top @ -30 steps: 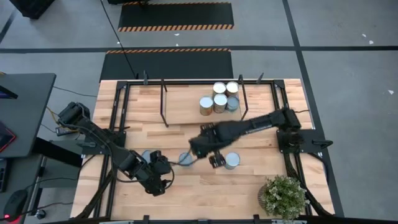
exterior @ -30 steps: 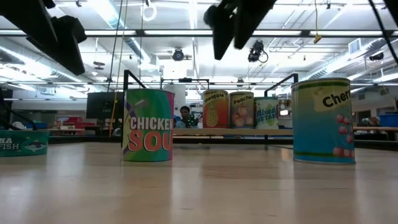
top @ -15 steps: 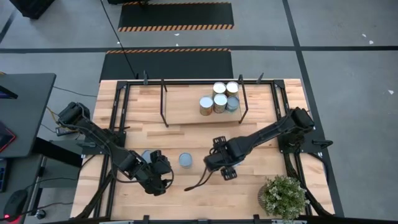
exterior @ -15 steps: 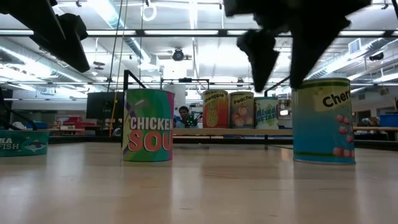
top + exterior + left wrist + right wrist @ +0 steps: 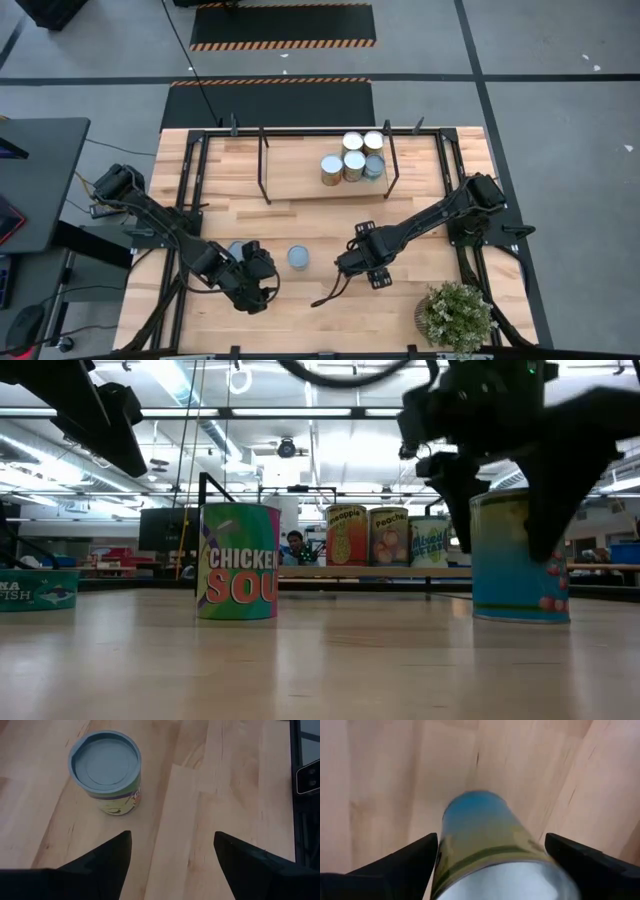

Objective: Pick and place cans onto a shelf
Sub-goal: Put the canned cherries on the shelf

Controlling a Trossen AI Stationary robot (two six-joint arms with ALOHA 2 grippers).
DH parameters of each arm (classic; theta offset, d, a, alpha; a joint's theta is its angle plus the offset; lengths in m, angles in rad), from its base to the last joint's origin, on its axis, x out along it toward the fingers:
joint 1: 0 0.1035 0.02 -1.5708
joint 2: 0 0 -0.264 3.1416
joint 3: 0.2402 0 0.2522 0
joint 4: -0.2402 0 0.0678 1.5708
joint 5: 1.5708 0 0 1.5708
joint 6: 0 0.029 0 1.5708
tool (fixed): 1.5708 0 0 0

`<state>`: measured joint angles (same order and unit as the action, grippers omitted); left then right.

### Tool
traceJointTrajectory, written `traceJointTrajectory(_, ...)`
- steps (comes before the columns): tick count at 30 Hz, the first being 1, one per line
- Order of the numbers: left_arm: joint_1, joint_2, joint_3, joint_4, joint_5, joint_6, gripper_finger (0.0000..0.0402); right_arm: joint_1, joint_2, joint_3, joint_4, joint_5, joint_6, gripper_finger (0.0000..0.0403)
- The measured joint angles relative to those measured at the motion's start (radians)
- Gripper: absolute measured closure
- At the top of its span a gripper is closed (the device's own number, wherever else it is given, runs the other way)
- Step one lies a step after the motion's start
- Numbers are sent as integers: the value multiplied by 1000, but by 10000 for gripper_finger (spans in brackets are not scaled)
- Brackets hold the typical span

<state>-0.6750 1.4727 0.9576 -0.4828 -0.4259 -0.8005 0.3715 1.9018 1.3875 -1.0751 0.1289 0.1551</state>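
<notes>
Cherry can (image 5: 520, 555): I see it upright on the table (image 5: 330, 320), between my right pincer's (image 5: 500, 510) fingers.
Right pincer: spread around it, not yet pinching.
Shelf (image 5: 300, 180): five cans (image 5: 352, 160) stand there.
Left pincer (image 5: 172, 855): spread, near the chicken soup can (image 5: 106, 779).

A can (image 5: 105, 777) with a blue-grey lid stands upright on the pale wooden tabletop (image 5: 215, 795) in the upper left of the frame. The left gripper (image 5: 172, 852) shows its two dark fingers (image 5: 107, 857) spread along the bottom edge, apart from the can.
</notes>
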Motion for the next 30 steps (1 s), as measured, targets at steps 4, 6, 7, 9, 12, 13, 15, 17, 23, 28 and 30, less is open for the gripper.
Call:
traceJointTrajectory(4, 0, 0, 0, 0, 0, 0, 114, -2, 0, -33, -2, 0, -4, 41)
traceJointTrajectory(6, 0, 0, 0, 0, 0, 0, 114, -4, 0, -49, -4, 0, -16, 54)
traceJointTrajectory(7, 0, 0, 0, 0, 0, 1, 114, -6, 0, -53, -6, -1, -22, 62)
traceJointTrajectory(9, 0, 0, 0, 0, 0, 1, 114, -13, 0, -54, -6, -4, -32, 77)
traceJointTrajectory(12, 0, 0, 0, -1, 0, 1, 114, -27, 1, -41, -16, 0, -60, 87)
traceJointTrajectory(13, 0, 0, 0, -1, 0, 1, 114, -34, 2, -31, -22, 5, -73, 87)
traceJointTrajectory(15, 0, 0, 0, -1, 0, 1, 114, -52, 2, -1, -43, 21, -99, 83)
traceJointTrajectory(17, 0, 0, 0, -1, 0, 1, 114, -74, 2, 46, -76, 46, -125, 81)
traceJointTrajectory(23, 11, 0, 0, -1, -25, 19, 114, -163, 2, 280, -204, 154, -212, 81)
traceJointTrajectory(28, 16, 0, 0, -1, -155, 128, 114, -270, 2, 510, -248, 206, -337, 81)
traceJointTrajectory(30, 27, 0, 0, -5, -188, 167, 114, -328, 2, 585, -241, 216, -391, 81)
